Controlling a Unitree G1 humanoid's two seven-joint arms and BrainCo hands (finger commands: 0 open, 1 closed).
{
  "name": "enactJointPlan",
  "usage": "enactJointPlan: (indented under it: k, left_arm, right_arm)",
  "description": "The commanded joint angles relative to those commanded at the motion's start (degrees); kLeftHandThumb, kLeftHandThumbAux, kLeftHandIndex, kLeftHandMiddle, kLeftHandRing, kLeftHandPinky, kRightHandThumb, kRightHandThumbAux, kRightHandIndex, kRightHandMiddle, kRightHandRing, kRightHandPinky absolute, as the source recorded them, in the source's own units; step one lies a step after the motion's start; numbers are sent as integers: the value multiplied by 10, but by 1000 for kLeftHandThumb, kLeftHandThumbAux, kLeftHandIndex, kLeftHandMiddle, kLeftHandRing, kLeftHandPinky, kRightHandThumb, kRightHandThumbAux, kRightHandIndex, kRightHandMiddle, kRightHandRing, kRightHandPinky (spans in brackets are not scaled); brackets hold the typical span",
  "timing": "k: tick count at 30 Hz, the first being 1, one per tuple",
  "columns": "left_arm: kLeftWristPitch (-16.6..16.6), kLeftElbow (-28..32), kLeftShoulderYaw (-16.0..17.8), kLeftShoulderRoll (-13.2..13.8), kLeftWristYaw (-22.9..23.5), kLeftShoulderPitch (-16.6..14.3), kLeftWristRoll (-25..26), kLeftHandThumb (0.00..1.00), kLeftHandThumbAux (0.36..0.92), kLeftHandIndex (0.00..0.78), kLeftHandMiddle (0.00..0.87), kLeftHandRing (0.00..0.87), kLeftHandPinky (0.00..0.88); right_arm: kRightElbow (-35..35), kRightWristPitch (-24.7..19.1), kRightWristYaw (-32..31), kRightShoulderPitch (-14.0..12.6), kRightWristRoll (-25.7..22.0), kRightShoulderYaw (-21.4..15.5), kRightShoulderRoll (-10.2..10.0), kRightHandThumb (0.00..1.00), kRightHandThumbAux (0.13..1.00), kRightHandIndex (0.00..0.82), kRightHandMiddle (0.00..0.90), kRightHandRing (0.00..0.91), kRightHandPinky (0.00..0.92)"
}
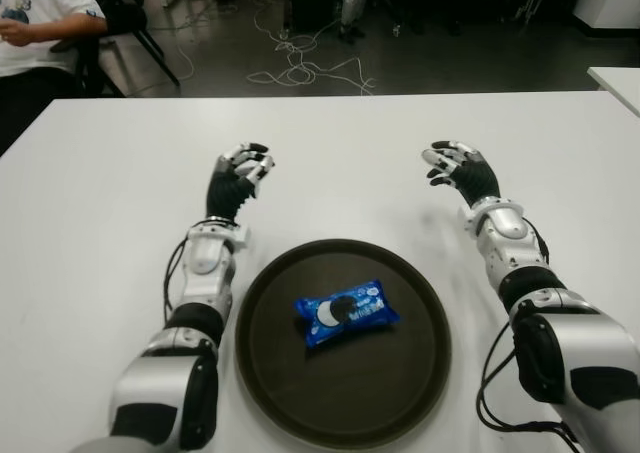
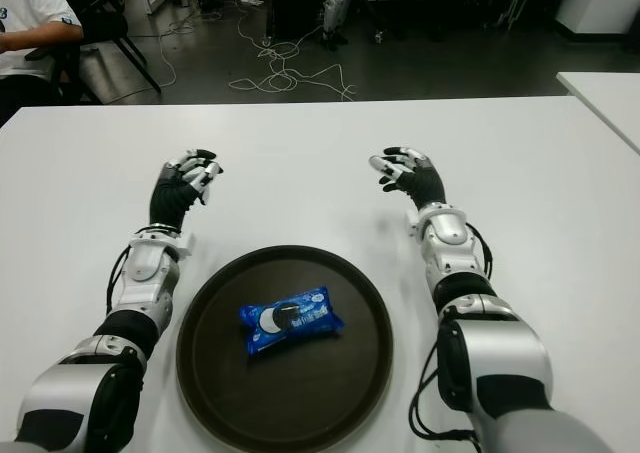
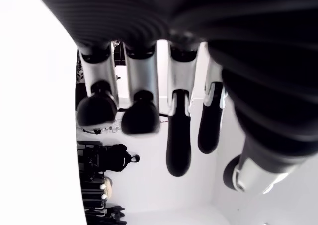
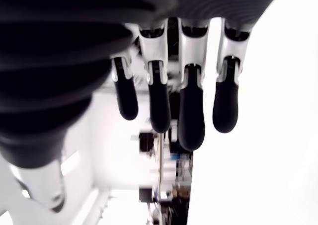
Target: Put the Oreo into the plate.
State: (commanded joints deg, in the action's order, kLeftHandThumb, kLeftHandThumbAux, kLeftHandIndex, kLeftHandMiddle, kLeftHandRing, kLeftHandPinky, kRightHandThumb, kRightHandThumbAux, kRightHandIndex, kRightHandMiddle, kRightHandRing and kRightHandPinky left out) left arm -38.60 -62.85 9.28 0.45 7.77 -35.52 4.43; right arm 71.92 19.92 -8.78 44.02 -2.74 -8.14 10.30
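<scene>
A blue Oreo packet (image 1: 345, 311) lies flat near the middle of the round dark plate (image 1: 270, 373) on the white table (image 1: 100, 203). My left hand (image 1: 240, 176) is beyond the plate's left edge, with relaxed fingers (image 3: 140, 116) holding nothing. My right hand (image 1: 457, 169) is beyond the plate's right edge, its fingers (image 4: 191, 120) spread and empty. Neither hand touches the packet or the plate.
A seated person in a white shirt (image 1: 35, 23) is past the table's far left corner. Cables (image 1: 300, 63) lie on the dark floor behind the table. A second white table's corner (image 1: 618, 81) shows at the far right.
</scene>
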Motion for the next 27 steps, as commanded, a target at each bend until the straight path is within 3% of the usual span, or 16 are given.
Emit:
enactJointPlan:
  k: [10, 27]
  left_arm:
    - [9, 0, 14, -1, 22, 2, 23, 853, 670, 401, 510, 789, 785]
    - [8, -1, 14, 1, 30, 4, 25, 854, 669, 404, 509, 787, 784]
  right_arm:
    - [2, -3, 22, 1, 25, 10, 2, 16, 658, 306, 492, 541, 560]
    - [3, 11, 25, -4, 36, 14, 1, 19, 665, 346, 495, 537, 550]
